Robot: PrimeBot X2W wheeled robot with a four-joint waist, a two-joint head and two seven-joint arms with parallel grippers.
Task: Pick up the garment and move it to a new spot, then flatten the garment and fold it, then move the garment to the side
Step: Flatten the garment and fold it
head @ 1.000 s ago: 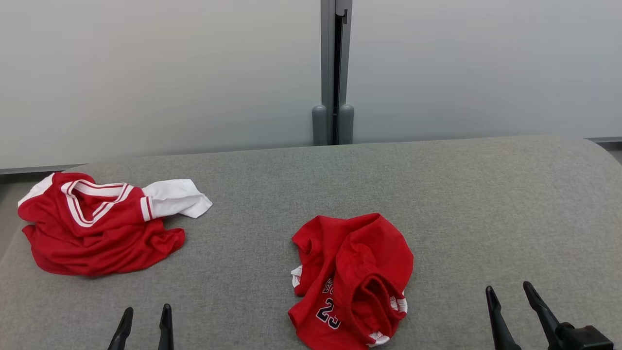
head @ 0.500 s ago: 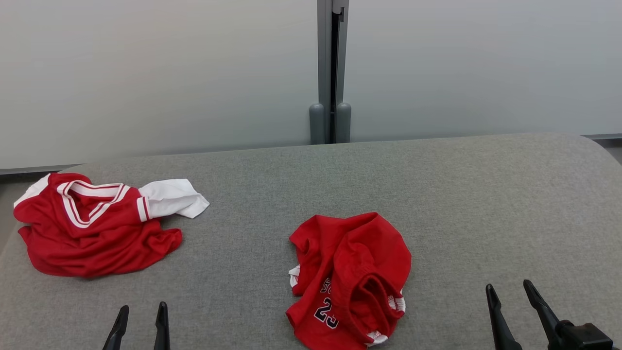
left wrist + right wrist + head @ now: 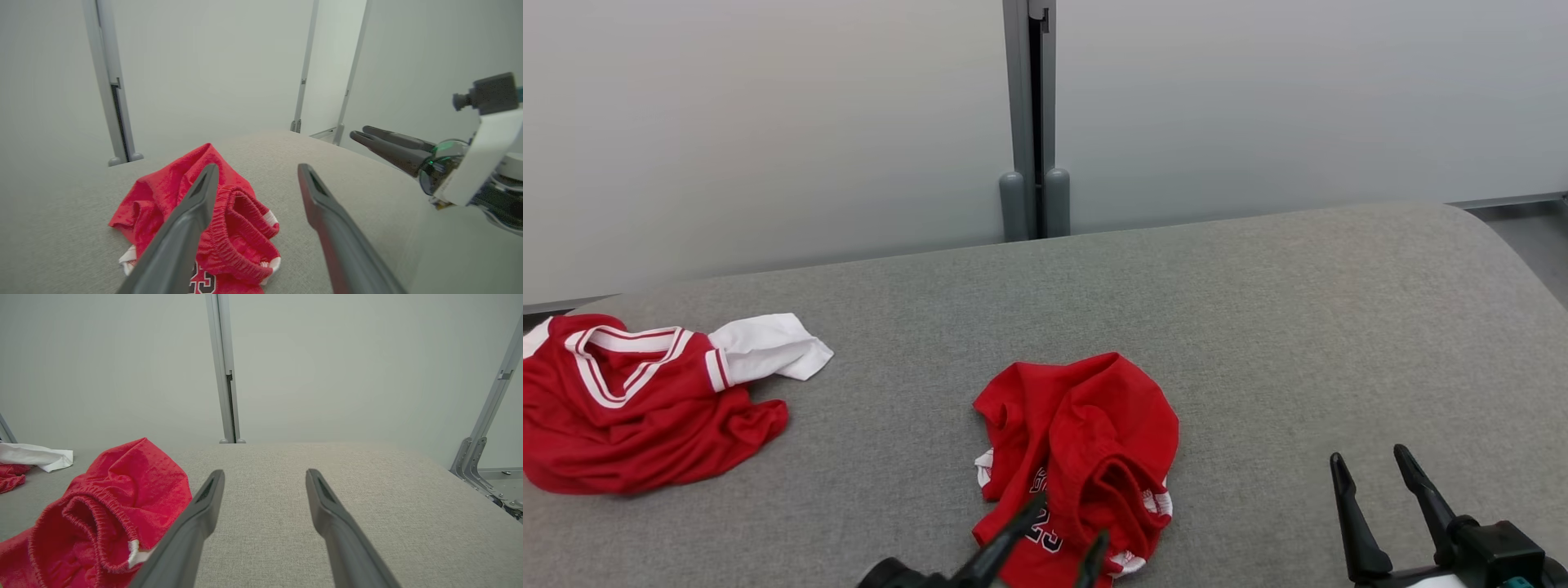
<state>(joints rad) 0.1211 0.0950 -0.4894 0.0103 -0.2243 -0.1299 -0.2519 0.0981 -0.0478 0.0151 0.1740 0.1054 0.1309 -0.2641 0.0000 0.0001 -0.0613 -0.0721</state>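
Note:
The garment (image 3: 1086, 425) is a crumpled pair of red shorts with white trim and a dark number, lying at the near middle of the grey padded table (image 3: 1282, 327). My left gripper (image 3: 1070, 518) is open at the garment's near edge, its fingers pointing up and right over the cloth. In the left wrist view the garment (image 3: 163, 196) lies under and left of the open left gripper (image 3: 257, 168). My right gripper (image 3: 1368, 456) stands open over bare table to the garment's right. In the right wrist view the garment (image 3: 135, 477) lies left of the open right gripper (image 3: 264, 473).
A second red garment with white sleeve and striped collar (image 3: 629, 408) lies bunched at the table's far left. A pale wall with a grey post (image 3: 1033, 122) runs behind the table. The table's rounded right corner (image 3: 1511, 245) drops to the floor. My right gripper (image 3: 367, 136) shows in the left wrist view.
The head camera has turned, shifting the whole picture left. My left gripper has swung from the lower left to the garment's near edge. The right gripper has risen slightly.

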